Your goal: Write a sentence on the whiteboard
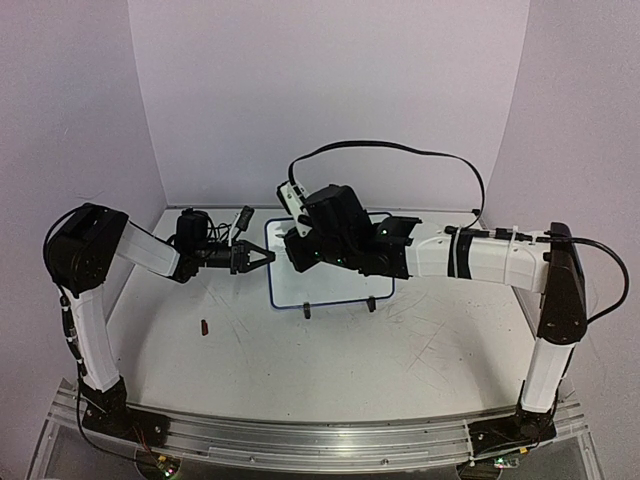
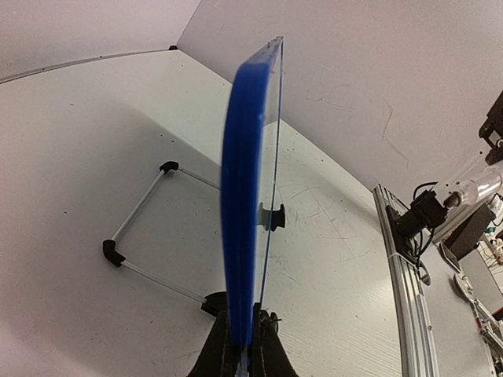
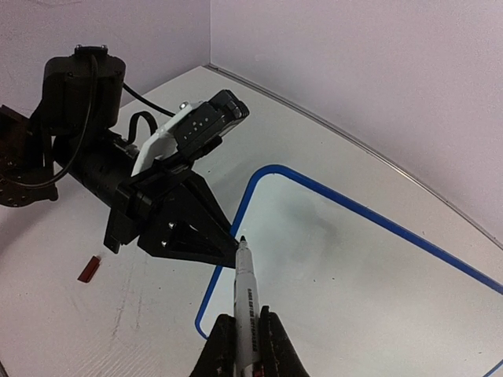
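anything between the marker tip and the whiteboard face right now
Nothing visible: the marker in the right gripper points at bare whiteboard. The left gripper clamps the frame just beside the tip.

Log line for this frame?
left jaws: shut on whiteboard edge | right jaws: shut on marker | tip: near clamped edge | sentence: none visible

Plain pale lilac walls (image 1: 330,90) stand on three sides of a white table (image 1: 330,360) with many fine scratches. A metal rail (image 1: 330,440) runs along its near edge. The light is even.
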